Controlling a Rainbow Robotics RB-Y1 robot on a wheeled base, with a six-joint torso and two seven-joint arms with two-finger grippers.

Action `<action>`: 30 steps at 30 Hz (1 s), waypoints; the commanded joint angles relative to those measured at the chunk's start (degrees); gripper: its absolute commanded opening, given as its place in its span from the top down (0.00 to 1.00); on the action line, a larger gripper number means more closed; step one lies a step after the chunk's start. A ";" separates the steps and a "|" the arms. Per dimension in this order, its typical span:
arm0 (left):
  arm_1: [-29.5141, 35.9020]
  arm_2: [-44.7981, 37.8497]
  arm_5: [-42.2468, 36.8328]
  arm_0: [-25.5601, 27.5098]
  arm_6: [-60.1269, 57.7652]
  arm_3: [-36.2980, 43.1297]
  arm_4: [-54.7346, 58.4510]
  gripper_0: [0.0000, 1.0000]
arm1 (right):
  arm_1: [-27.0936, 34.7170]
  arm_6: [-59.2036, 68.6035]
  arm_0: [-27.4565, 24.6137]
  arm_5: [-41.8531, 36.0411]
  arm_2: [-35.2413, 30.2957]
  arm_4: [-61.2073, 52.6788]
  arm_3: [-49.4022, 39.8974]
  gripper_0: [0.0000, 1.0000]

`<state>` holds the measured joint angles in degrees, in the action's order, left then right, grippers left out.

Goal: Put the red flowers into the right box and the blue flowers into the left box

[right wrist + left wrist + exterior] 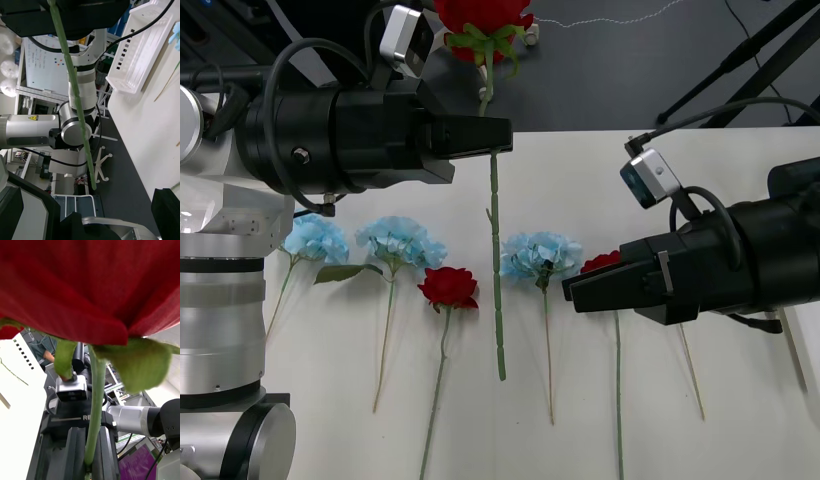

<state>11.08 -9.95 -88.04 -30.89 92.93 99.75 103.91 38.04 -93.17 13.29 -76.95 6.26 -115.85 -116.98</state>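
Aloft, left fingers clamp red rose stem; right fingers apart above table.

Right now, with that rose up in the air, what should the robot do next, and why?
The left gripper holds the red rose aloft, and reds go right, so probably bring the open right gripper to its dangling stem for a handover.
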 commanded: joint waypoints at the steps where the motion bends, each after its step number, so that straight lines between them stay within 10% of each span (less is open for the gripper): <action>1: -0.79 0.72 0.50 -1.98 2.26 1.50 -0.11 1.00 | -0.96 0.97 -0.98 1.72 3.14 0.01 -2.46 0.00; 30: -0.79 0.72 0.50 -1.98 2.26 1.50 -0.11 1.00 | -7.63 3.08 -1.68 10.07 13.51 9.06 -6.33 0.00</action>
<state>11.08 -9.93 -88.04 -30.89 92.93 99.75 103.91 31.91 -92.62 11.22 -67.19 18.65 -107.62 -121.12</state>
